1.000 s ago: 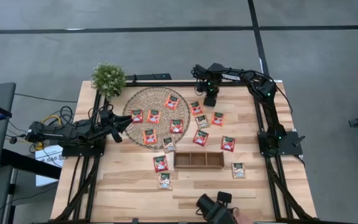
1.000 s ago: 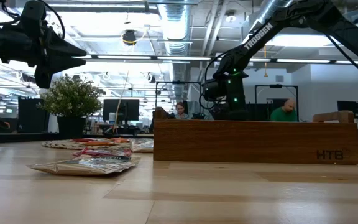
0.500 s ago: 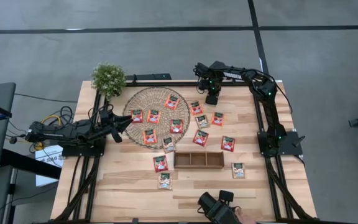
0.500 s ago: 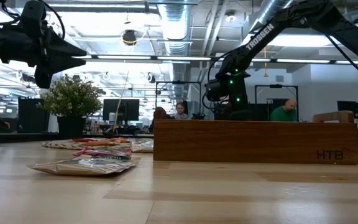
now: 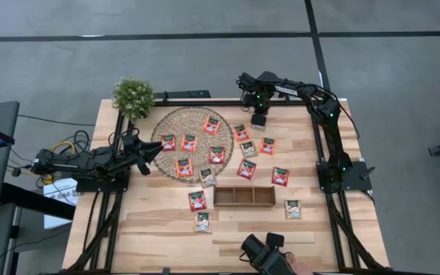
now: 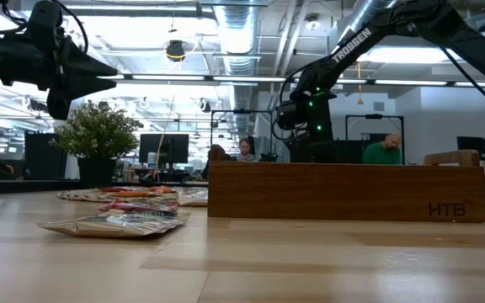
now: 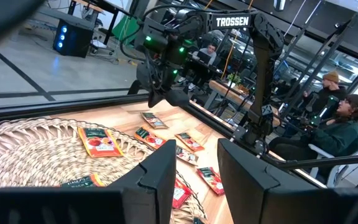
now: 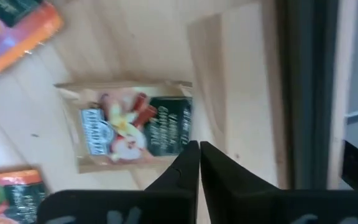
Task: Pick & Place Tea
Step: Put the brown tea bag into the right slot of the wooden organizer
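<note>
Your tea sachets (image 5: 217, 155) lie scattered flat across the middle of the worktop (image 5: 159, 229): several on the round woven mat (image 5: 176, 114), more on the bare wood to its right, and a few around the wooden tray (image 5: 244, 196), which sits nearer the front edge. None is in the tray as far as the high view shows.

Your right tool (image 5: 257, 118) hangs near the far edge of the worktop, just beyond the nearest red sachets. Its arm reaches in from the base at the right side, elbow up, wrist pointing down. In the right wrist view its fingers (image 8: 185, 167) are almost together, with only a thin slit between the tips and nothing in them; a sachet with a dark green panel (image 8: 129, 126) lies flat on the wood below.

Your left tool (image 5: 157, 150) waits raised at the mat's left rim, arm stretched out level from the left base. Its fingers (image 7: 160, 174) stand apart with nothing between them.

A potted plant (image 5: 134, 95) stands at the far left corner.
</note>
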Robot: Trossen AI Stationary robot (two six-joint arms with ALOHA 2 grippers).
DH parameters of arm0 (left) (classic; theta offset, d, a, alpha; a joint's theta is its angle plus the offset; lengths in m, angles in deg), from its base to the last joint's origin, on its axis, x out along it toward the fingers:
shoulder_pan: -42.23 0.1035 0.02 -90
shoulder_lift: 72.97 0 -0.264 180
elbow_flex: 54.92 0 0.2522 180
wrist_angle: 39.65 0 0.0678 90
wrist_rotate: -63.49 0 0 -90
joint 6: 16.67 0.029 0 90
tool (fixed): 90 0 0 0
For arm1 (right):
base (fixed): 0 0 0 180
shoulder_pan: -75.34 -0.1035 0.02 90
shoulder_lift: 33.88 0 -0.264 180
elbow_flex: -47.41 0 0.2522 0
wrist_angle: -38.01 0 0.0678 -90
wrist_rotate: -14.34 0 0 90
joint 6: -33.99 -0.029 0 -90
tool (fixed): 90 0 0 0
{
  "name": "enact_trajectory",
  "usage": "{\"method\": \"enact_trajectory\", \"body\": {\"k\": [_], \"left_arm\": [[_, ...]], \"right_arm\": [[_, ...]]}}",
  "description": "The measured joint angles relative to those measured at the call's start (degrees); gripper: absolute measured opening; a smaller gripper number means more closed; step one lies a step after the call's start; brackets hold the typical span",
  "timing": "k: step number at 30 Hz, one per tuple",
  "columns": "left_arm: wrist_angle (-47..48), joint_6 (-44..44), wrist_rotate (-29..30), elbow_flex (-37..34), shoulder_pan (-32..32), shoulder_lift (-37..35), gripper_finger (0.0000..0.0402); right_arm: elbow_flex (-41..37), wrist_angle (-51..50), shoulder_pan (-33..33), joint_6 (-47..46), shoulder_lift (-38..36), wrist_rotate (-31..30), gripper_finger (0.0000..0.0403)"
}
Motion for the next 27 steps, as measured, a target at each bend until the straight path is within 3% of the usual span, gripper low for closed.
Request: {"method": "enact_trajectory", "body": {"k": [4,14,27], "left_arm": [[0.0,-0.2,0.0,0.0,0.0,0.0,0.0110],[0.0,-0.2,0.0,0.0,0.0,0.0,0.0110],[0.0,-0.2,0.0,0.0,0.0,0.0,0.0110]], "right_arm": [[0.2,0.0,-0.1,0.0,0.0,2.7,0.0050],[0.0,0.9,0.1,-0.1,0.0,1.7,0.0170],[-6.9,7.2,0.5,-0.5,-0.2,-0.3,0.0175]]}}
